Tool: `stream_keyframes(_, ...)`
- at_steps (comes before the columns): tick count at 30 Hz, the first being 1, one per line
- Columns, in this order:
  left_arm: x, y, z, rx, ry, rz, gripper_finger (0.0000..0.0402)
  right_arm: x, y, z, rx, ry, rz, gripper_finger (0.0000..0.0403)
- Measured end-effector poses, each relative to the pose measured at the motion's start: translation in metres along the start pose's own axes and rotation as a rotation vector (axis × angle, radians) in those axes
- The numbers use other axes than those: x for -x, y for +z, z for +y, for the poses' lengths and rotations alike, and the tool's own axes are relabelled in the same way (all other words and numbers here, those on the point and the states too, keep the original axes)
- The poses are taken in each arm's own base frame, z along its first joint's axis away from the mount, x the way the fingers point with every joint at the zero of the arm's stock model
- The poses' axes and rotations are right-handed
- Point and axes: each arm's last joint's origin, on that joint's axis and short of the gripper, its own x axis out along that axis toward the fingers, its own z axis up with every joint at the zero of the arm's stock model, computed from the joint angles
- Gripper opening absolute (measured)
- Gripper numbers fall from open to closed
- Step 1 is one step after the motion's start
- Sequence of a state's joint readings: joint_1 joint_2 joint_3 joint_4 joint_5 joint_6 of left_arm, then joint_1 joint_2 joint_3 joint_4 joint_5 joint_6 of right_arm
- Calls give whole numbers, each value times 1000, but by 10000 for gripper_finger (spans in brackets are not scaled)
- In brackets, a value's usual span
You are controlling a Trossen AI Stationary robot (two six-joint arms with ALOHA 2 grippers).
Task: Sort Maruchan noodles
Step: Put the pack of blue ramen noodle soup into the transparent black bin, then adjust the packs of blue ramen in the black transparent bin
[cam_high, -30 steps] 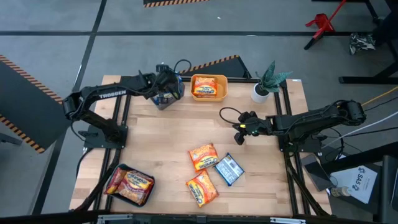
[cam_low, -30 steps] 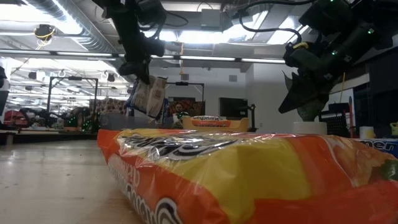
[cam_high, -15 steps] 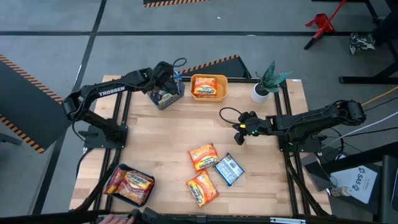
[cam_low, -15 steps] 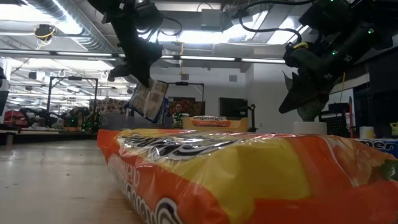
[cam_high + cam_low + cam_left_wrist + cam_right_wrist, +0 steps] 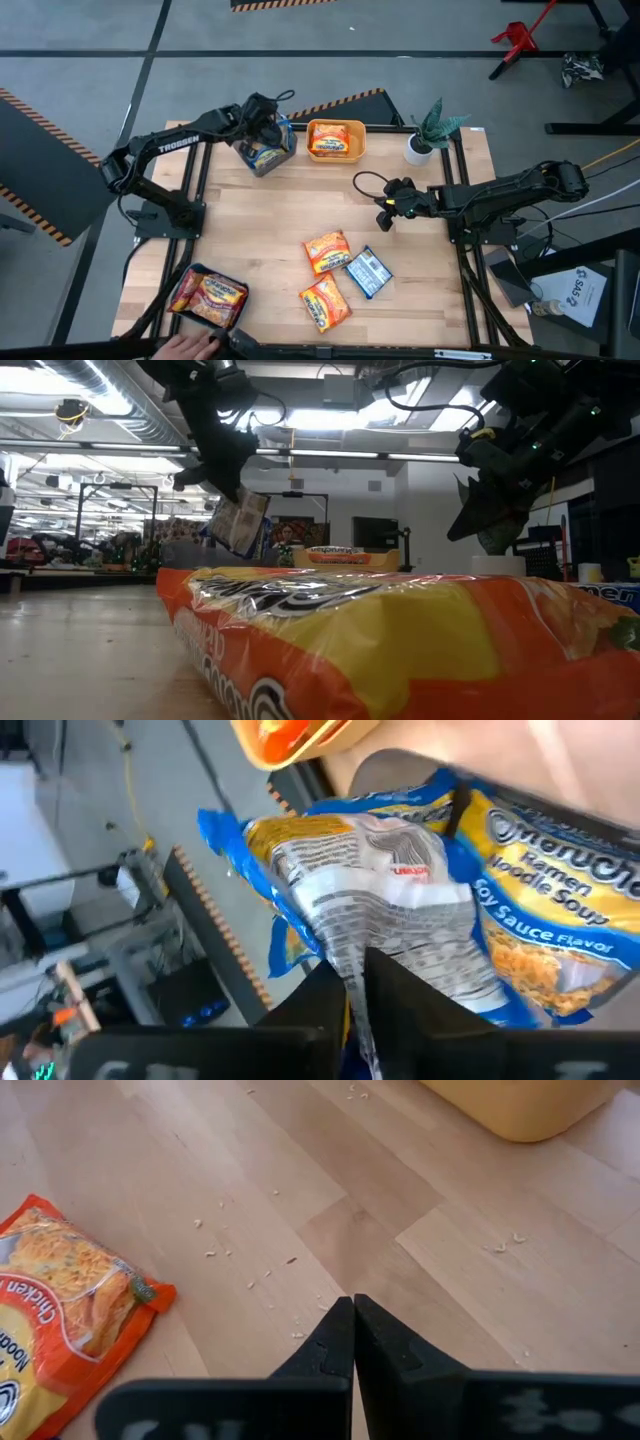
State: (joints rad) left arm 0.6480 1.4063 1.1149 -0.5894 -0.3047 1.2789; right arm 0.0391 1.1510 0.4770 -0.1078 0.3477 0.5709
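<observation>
My left gripper (image 5: 266, 130) hovers over the bin (image 5: 282, 158) at the table's far left, shut on a blue Maruchan packet (image 5: 238, 522) that hangs above it. Another blue packet (image 5: 560, 920) lies in that bin. My right gripper (image 5: 384, 220) floats shut above bare wood, right of centre, holding nothing. Two orange packets (image 5: 326, 250) (image 5: 325, 303) and one blue packet (image 5: 368, 272) lie flat on the near middle of the table. An orange packet (image 5: 335, 138) lies in the yellow-orange bin (image 5: 360, 140). My left gripper pinches the blue packet between its two fingers at the crinkled end seam (image 5: 352, 970), from above and pointing down. The packet hangs below the fingers, tilted, its printed back side (image 5: 390, 890) toward the wrist camera, lifted clear over the bin.
A dark bin (image 5: 238, 312) at the near left corner holds red-orange packets. A potted plant (image 5: 428, 135) stands at the far right. A person's hand (image 5: 190, 346) shows at the near edge. Bare wood lies between the two grippers.
My left gripper has moved a little toward the far edge over the bin, carrying the blue packet, which now hangs more tilted. A person's hand has come into view at the near edge. The right arm has kept still.
</observation>
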Motion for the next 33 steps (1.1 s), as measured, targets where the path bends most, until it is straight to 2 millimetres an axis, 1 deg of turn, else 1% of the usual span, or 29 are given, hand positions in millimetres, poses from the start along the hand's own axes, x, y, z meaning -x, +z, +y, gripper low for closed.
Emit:
stream_keyframes(5,0,2,-3,-20,-51,-86,67,0,0,0,0,0,0,1)
stream_keyframes(9,-3,1,-4,-77,-59,-83,74,0,0,0,0,0,0,1)
stream_keyframes(12,-5,-2,-3,-29,-48,1,75,0,0,0,0,2,1,1)
stream_keyframes(16,-2,-3,-3,-4,28,210,75,0,0,0,0,8,5,1)
stream_keyframes(18,3,-4,-3,40,65,283,75,0,0,1,-2,23,8,1)
stream_keyframes(20,12,-5,-6,100,64,297,74,0,3,4,22,79,-5,1)
stream_keyframes(23,28,-7,-11,282,32,191,73,-1,13,12,70,161,-108,1)
stream_keyframes(25,45,-11,-12,442,21,86,72,-4,20,17,106,175,-193,1)
stream_keyframes(27,62,-16,-13,611,10,-22,72,-8,30,24,157,154,-260,1)
stream_keyframes(30,86,-30,-11,885,25,-147,72,-18,52,41,257,113,-292,1)
stream_keyframes(33,97,-43,-11,1106,29,-185,72,-33,81,66,396,95,-294,14)
